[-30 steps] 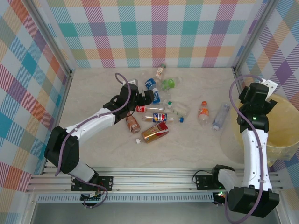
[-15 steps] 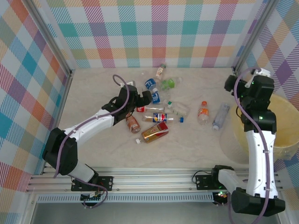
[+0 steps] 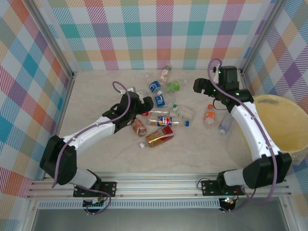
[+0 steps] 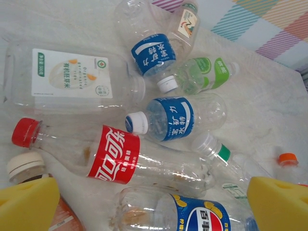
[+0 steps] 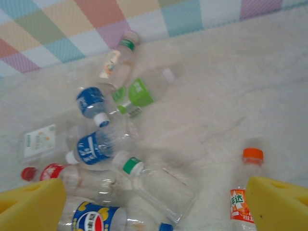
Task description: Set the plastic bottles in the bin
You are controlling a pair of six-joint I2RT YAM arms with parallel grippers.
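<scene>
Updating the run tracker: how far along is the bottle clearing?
Done: nothing evident; no bottle discernible in the large round pale-yellow bin. In hand: nothing; the left gripper and right gripper are open over the pale table. Left: about a dozen small clear plastic bottles lie on the table.

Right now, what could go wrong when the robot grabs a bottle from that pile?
The red-label cola bottle lies tight among its neighbours, so the left pincer might catch two or knock some rolling.
The right pincer is open near the same pile; the arms might bump.
A smooth round bottle could slip before reaching the bin.
</scene>
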